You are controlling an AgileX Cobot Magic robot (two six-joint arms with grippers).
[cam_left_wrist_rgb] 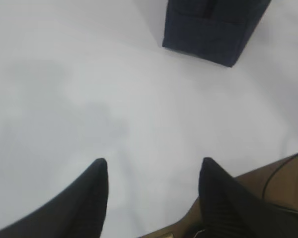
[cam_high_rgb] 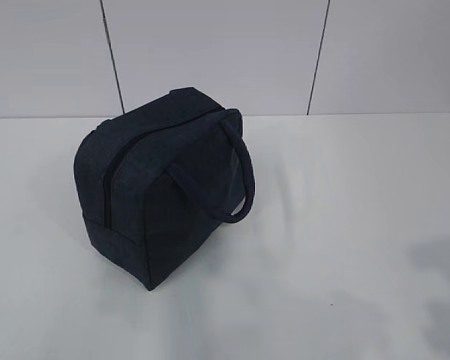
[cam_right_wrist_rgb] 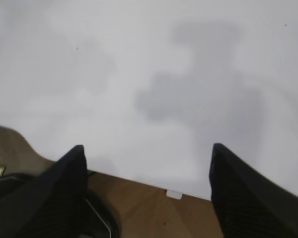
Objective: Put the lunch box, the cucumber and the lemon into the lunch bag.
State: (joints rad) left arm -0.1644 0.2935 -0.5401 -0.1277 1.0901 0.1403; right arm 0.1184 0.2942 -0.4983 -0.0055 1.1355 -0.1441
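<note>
Navy lunch bag [cam_high_rgb: 161, 191] stood upright on the white table [cam_high_rgb: 345, 247], left of centre, one looped handle [cam_high_rgb: 244, 169] facing right | zipper line ran front to back, long axis angled away | only exterior showed it whole; my left gripper [cam_left_wrist_rgb: 153, 198] saw a bottom corner, jaws apart, empty | my right gripper [cam_right_wrist_rgb: 148, 191] gaped wide over the bare table edge.

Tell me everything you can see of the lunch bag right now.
The lunch bag is a dark navy, boxy fabric bag standing on the white table, left of centre. Its zipper seam runs over the top and down the near-left end and looks closed. One looped handle droops over the right side. Nothing touches it except the table; the left wrist view catches only a bottom corner.
</note>
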